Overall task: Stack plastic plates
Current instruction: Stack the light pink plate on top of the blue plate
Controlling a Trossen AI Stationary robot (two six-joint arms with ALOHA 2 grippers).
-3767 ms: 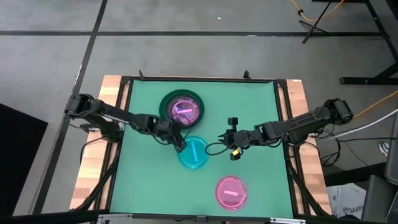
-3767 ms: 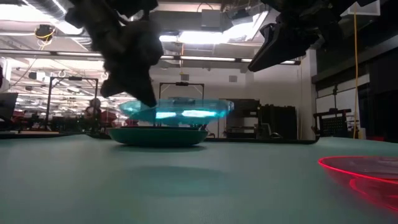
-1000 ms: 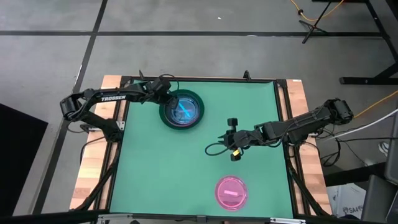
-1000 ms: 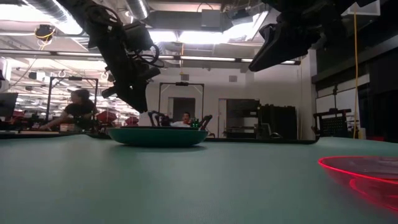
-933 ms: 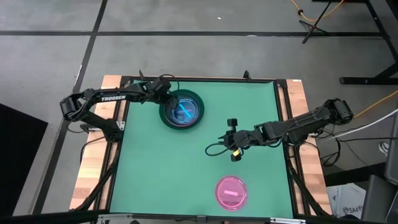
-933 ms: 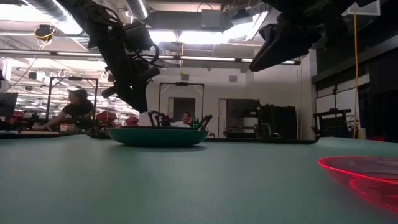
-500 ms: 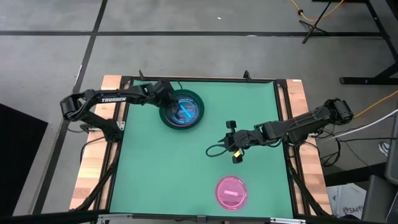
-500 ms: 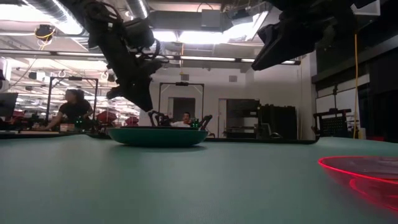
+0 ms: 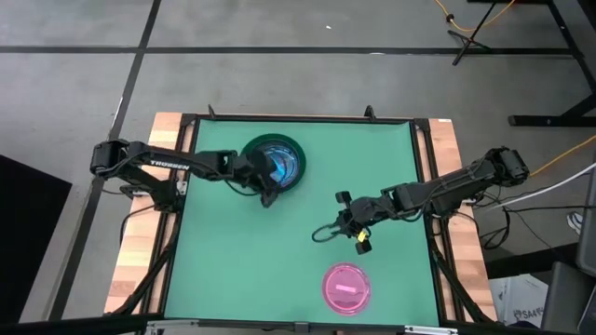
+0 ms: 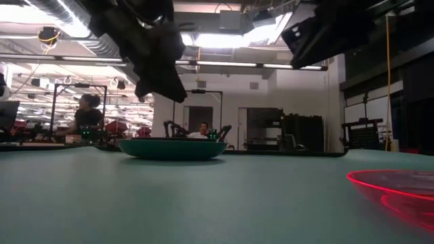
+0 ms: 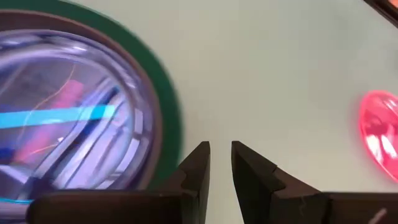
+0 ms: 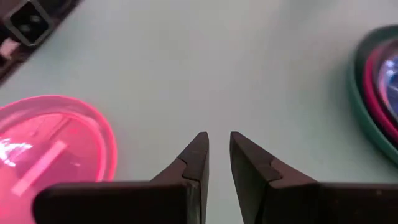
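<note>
A stack of plates (image 9: pixel 277 161) rests on the green mat at the far middle. The large dark green plate is at the bottom and a translucent cyan plate (image 11: pixel 68 118) on top, with pink rims showing between them. The stack also shows in the low view (image 10: pixel 171 148). A translucent pink plate (image 9: pixel 346 287) lies alone near the table's near edge. My left gripper (image 9: pixel 267 197) hovers just off the stack's near rim, slightly open and empty. My right gripper (image 9: pixel 333 223) hovers mid-table between the stack and the pink plate, slightly open and empty.
Bare green mat lies between the stack and the lone pink plate (image 12: pixel 50 143). A dark frame and wooden borders edge the table (image 9: pixel 424 186). People sit in the room beyond the far edge (image 10: pixel 88 112).
My left gripper has gone from the stack's far-left rim around its left side toward the table's near edge and now stands just off its near rim. My right gripper has shifted a little toward the near edge and turned. The cyan plate has gone from my left gripper onto the stack; the other plates have stayed still.
</note>
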